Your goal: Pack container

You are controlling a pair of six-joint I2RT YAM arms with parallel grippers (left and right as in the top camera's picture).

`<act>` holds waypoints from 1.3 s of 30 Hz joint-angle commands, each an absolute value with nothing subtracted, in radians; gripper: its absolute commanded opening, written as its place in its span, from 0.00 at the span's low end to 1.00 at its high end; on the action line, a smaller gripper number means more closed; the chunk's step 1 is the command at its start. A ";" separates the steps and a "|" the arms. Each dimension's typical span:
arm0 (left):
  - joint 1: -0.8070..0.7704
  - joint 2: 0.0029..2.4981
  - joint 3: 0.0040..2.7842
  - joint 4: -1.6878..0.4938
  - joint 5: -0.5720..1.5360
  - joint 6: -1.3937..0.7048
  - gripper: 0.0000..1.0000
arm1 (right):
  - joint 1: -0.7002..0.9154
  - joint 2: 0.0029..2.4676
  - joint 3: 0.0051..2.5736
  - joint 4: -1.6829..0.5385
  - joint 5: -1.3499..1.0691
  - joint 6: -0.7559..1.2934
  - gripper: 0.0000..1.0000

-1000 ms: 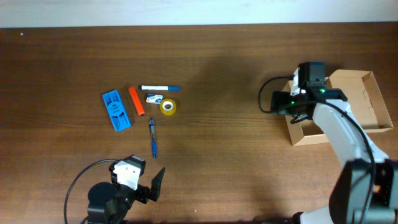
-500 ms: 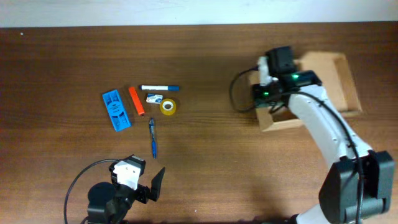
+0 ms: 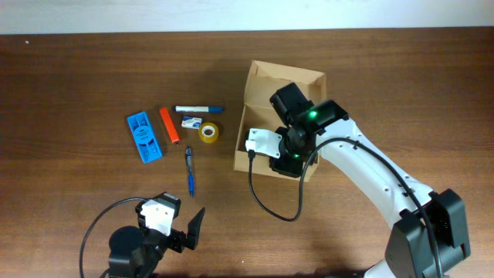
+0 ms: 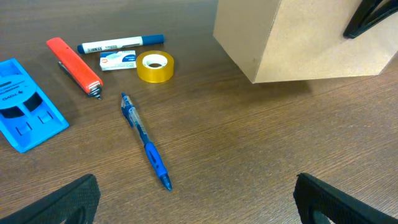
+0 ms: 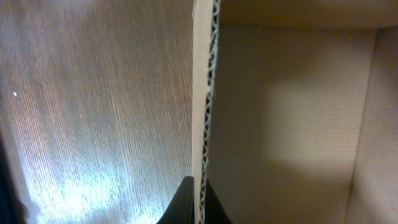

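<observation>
Plainly, there is one small tan cardboard box (image 3: 258,112) held above the brown wooden table (image 3: 77,69). It hangs near the middle with its top open and its flap on the far side. Six small things lie to its left:
- one yellow roll of tape (image 3: 208,132), nearest the box but apart from it
- one small white-and-blue label-like piece (image 3: 191,122), just beside the tape
- one white marker with a blue cap (image 3: 198,109)
- one orange marker-like stick (image 3: 169,125)
- one flat blue plastic holder (image 3: 144,137)
- one blue ballpoint pen (image 3: 189,171), lying alone nearer the front

There are two arms. The right gripper (image 5: 200,202) has its jaws pinching the box's corrugated wall, one dark finger on each side of the edge. That arm reaches slantwise from the front right corner, with its wrist over the box's near side. The left gripper (image 4: 196,186) has its jaws spread wide and touches nothing. It sits low at the front edge, facing the pen and the box.
</observation>
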State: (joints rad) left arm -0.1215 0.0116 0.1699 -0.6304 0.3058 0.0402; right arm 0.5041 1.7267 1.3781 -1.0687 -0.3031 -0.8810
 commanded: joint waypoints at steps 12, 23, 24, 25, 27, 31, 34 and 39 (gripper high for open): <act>-0.122 0.006 0.169 -0.628 0.306 0.034 0.99 | 0.510 1.780 1.393 -1.069 -0.329 -1.107 0.04; -0.122 0.006 0.169 -0.628 0.306 0.034 0.99 | 0.510 1.779 1.393 -1.037 -0.329 -1.002 0.99; -0.122 0.006 0.169 -0.628 0.306 0.034 0.99 | 0.510 1.770 1.394 -1.037 -0.331 -0.946 0.99; -0.122 0.006 0.169 -0.628 0.306 0.034 0.99 | 0.513 1.756 1.394 -1.040 -0.335 -0.905 0.99; -0.122 0.006 0.169 -0.628 0.306 0.034 0.99 | 0.526 1.704 1.394 -1.044 -0.357 -0.819 0.99; -0.122 0.006 0.169 -0.628 0.306 0.034 0.99 | 0.545 1.557 1.394 -1.044 -0.367 -0.589 0.99; -0.122 0.006 0.169 -0.628 0.306 0.034 0.99 | 0.543 1.433 1.394 -1.060 -0.367 -0.384 0.99; -0.122 0.006 0.169 -0.628 0.306 0.034 0.99 | 0.543 1.256 1.394 -1.192 -0.366 -0.297 0.99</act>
State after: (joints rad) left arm -0.1215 0.0116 0.1699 -0.6308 0.3058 0.0402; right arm 0.5377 1.3045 1.3785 -1.1645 -0.3523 -0.3584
